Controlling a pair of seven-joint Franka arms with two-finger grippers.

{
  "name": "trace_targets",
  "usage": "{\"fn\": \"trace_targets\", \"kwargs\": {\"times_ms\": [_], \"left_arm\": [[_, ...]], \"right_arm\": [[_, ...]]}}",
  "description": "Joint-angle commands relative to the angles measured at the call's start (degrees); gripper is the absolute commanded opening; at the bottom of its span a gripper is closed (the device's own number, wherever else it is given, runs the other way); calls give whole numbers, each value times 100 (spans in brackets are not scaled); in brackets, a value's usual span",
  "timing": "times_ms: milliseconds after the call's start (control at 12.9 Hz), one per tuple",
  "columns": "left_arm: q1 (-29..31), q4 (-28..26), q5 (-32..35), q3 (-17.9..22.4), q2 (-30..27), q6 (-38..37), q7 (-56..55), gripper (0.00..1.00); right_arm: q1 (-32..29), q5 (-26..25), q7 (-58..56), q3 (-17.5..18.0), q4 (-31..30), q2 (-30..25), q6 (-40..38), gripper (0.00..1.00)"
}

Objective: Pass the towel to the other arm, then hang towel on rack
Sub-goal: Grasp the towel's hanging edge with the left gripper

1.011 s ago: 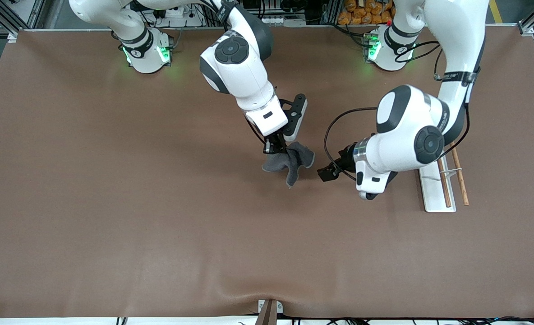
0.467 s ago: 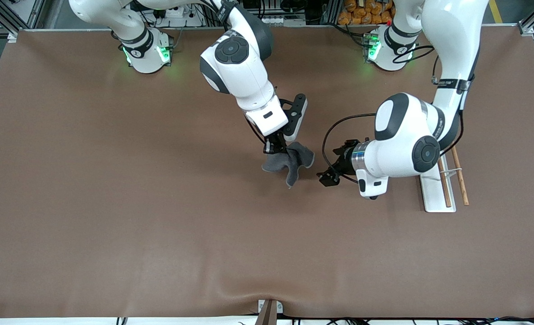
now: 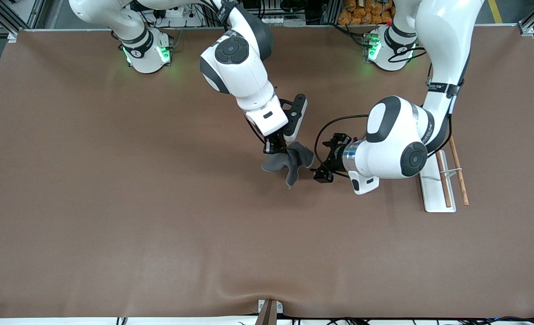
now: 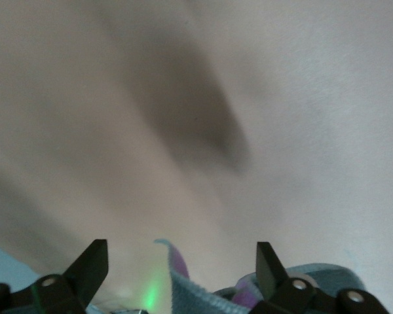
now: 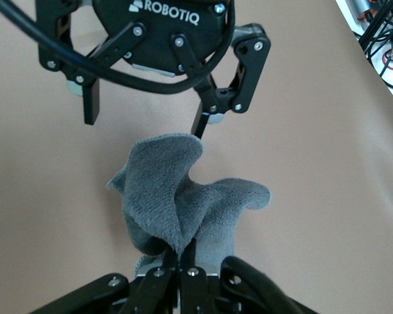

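The dark grey towel (image 3: 289, 163) hangs bunched from my right gripper (image 3: 276, 147), which is shut on its top fold above the table's middle. In the right wrist view the towel (image 5: 183, 203) rises from my own shut fingers (image 5: 183, 256). My left gripper (image 3: 319, 161) is open and level with the towel, right beside its edge; it also shows in the right wrist view (image 5: 146, 114). In the left wrist view a towel edge (image 4: 193, 296) stands between the open gripper (image 4: 180, 265). The rack (image 3: 435, 192) lies toward the left arm's end, partly hidden by the left arm.
The brown table mat (image 3: 158, 216) lies flat around both arms. A small bracket (image 3: 269, 309) sits at the table edge nearest the front camera. Cables and boxes lie past the edge by the robots' bases.
My left gripper has moved a little nearer to the towel and now stands right at its edge. My right gripper and the towel have stayed still.
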Motion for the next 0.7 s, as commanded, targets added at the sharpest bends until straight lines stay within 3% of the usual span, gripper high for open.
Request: {"fn": "trace_targets", "kwargs": {"times_ms": [0, 311, 544, 622], "left_arm": [[19, 101, -240, 5, -20, -266, -149, 89], [-7, 110, -662, 5, -20, -284, -342, 62], [-7, 128, -715, -4, -38, -310, -501, 54], [-7, 136, -741, -4, -38, -310, -501, 47]], "right_arm": [[50, 104, 19, -37, -25, -7, 45, 0], [50, 104, 19, -37, -25, -7, 54, 0], [67, 104, 19, -37, -34, -7, 54, 0], [68, 104, 19, -37, -34, -7, 54, 0]]}}
